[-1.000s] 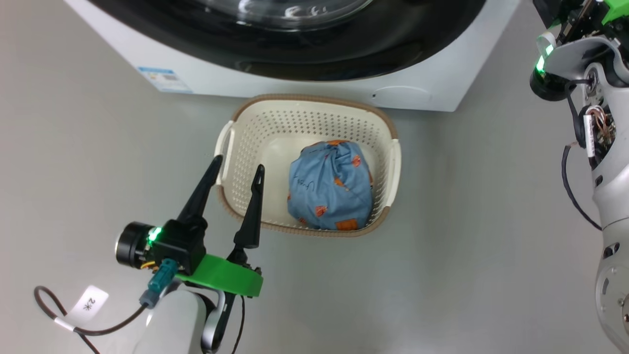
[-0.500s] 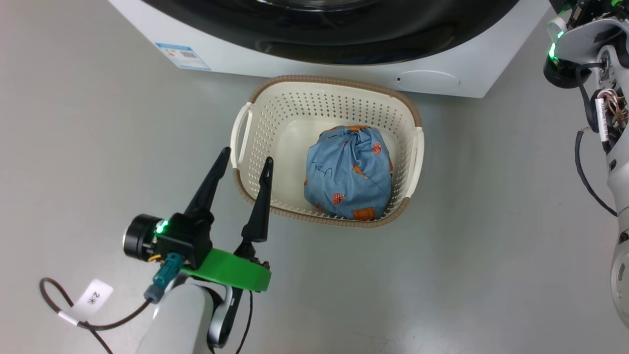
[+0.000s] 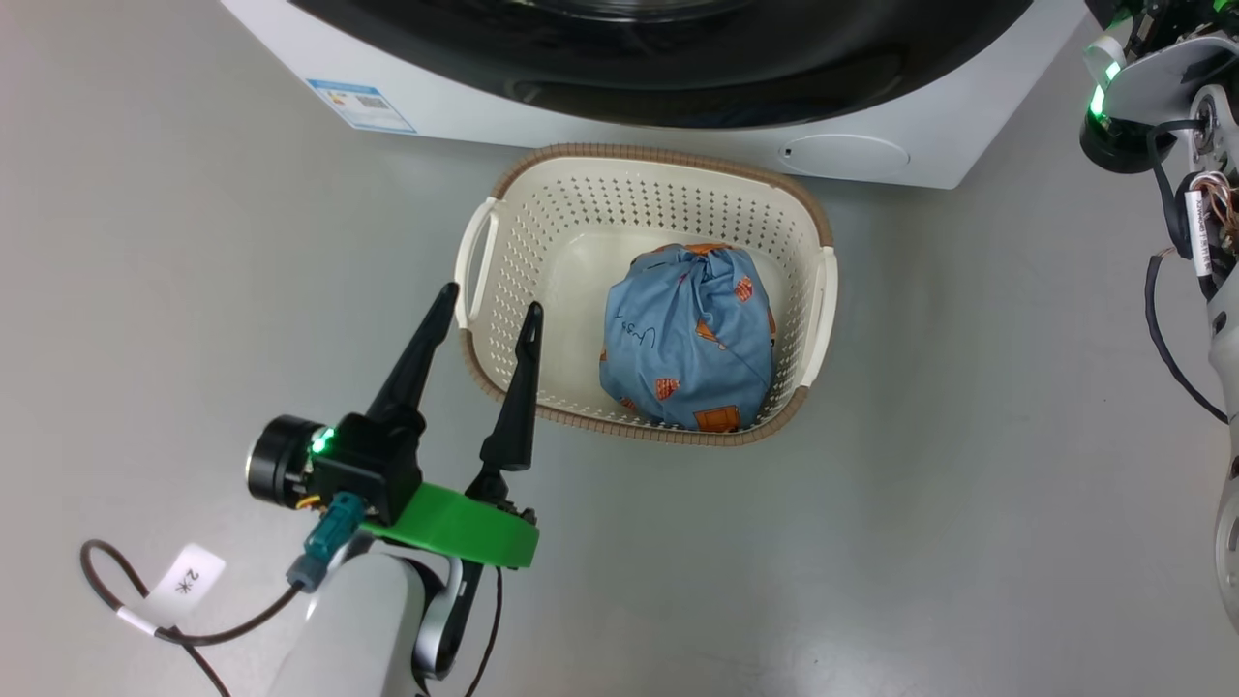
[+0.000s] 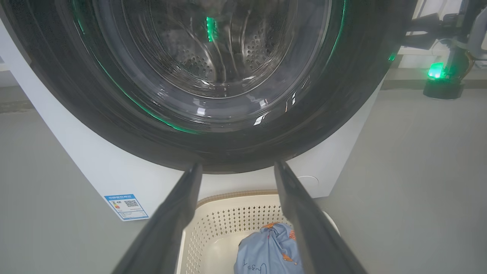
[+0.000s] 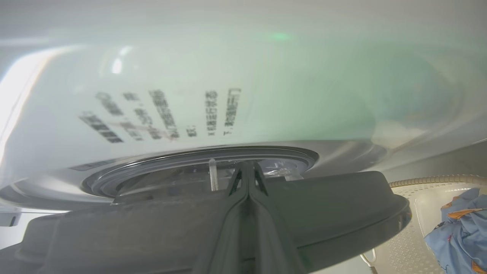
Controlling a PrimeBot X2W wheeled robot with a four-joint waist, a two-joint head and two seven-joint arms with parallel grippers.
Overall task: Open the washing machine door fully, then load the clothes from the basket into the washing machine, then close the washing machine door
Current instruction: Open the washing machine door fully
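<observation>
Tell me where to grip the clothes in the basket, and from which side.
Probably the bunched folds at the end of the clothes nearest the washing machine, coming from above: the basket walls close off every side, and the rest looks smooth and rounded.

Head view: washing machine [image 3: 542,126] is running off the top edge, door [image 3: 678,58] showing as a bare lower arc. Print on the label [image 3: 361,106] is reading too small to make out. Left wrist view: basket [image 4: 236,213] is getting cut by the bottom edge; clothes [image 4: 262,251] are sitting partly behind one finger [image 4: 304,228] of the left gripper [image 4: 237,167]. Right wrist view: lettering [image 5: 163,114] on the white panel [image 5: 285,95] is blurring out (characters, none legible).
</observation>
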